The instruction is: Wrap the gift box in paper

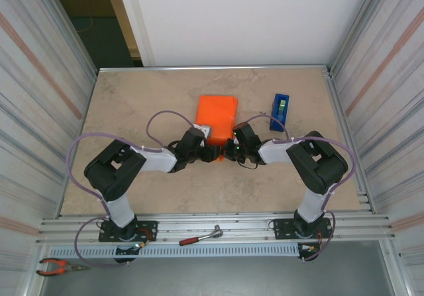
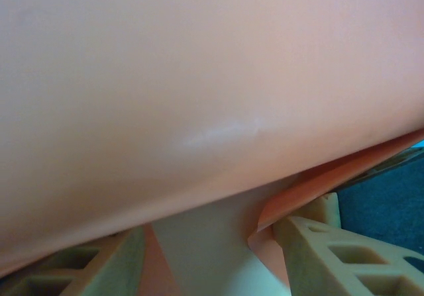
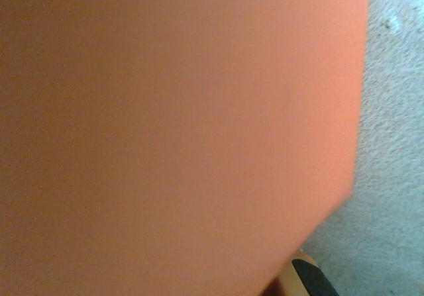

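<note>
Plainly thin, light and crease-prone, the paper, bundled near the tape dispenser, wants pinching at a folded edge, where the left gripper stands half-open, grip unclear, the right gripper closed.

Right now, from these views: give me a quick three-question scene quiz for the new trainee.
1. True or false: the blue tape dispenser touches the paper.
2. The ratchet wrench lies: A) on the near rail between the arm bases; B) on the paper; C) beside the dispenser.
3. Which gripper is shut?

Key: 1 false, they lie apart. 2 A. 3 the right gripper.
</note>
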You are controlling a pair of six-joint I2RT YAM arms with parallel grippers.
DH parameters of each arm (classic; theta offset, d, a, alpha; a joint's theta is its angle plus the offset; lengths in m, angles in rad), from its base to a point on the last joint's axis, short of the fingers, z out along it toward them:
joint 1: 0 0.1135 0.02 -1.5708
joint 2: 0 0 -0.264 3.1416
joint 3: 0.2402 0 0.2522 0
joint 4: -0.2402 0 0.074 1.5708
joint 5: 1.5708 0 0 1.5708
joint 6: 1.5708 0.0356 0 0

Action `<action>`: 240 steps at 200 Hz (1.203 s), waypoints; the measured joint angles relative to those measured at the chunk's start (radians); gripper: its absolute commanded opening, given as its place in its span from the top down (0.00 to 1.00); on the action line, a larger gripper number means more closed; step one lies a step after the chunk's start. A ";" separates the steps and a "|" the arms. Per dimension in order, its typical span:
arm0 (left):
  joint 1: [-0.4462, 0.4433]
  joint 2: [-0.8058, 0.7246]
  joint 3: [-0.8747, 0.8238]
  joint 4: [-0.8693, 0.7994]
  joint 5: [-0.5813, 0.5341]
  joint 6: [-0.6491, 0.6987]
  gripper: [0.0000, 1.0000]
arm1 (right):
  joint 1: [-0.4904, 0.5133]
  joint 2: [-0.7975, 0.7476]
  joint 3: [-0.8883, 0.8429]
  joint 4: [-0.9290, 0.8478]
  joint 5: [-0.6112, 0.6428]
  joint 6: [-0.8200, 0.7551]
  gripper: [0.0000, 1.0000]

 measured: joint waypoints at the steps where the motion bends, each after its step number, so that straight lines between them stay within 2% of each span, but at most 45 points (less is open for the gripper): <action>1: 0.000 0.000 -0.001 0.001 0.000 0.000 0.42 | 0.000 0.000 0.000 0.000 0.000 0.000 1.00; 55: 0.004 -0.031 -0.027 0.011 0.026 -0.006 0.30 | -0.003 0.000 0.006 -0.010 -0.003 0.000 1.00; 79: 0.013 -0.146 -0.031 -0.057 0.083 -0.001 0.25 | -0.006 0.001 0.012 -0.022 -0.012 0.000 1.00; 92: 0.040 -0.229 -0.034 -0.091 0.110 -0.008 0.26 | -0.006 0.002 0.015 -0.027 -0.015 0.000 1.00; 100: 0.062 -0.281 -0.034 -0.106 0.122 -0.014 0.30 | -0.006 0.002 0.016 -0.027 -0.015 0.000 1.00; 106: 0.086 -0.319 -0.034 -0.116 0.132 -0.027 0.38 | -0.008 0.002 0.017 -0.029 -0.015 0.000 1.00; 119: 0.145 -0.370 -0.034 -0.138 0.151 -0.050 0.59 | -0.009 0.002 0.017 -0.031 -0.018 0.000 1.00; 127: 0.186 -0.384 -0.034 -0.153 0.162 -0.063 0.77 | -0.010 0.003 0.017 -0.030 -0.019 0.000 1.00; 133: 0.217 -0.387 -0.034 -0.164 0.169 -0.067 0.87 | -0.010 0.003 0.017 -0.030 -0.020 0.000 1.00; 151: 0.286 -0.373 -0.036 -0.208 0.179 -0.082 1.00 | -0.010 0.003 0.017 -0.030 -0.021 0.000 1.00; 197: 0.295 -0.270 -0.073 -0.227 0.231 -0.094 1.00 | -0.011 0.005 0.017 -0.027 -0.024 0.000 1.00; 240: 0.246 -0.214 -0.094 -0.202 0.237 -0.095 1.00 | -0.011 0.005 0.017 -0.027 -0.024 0.000 1.00</action>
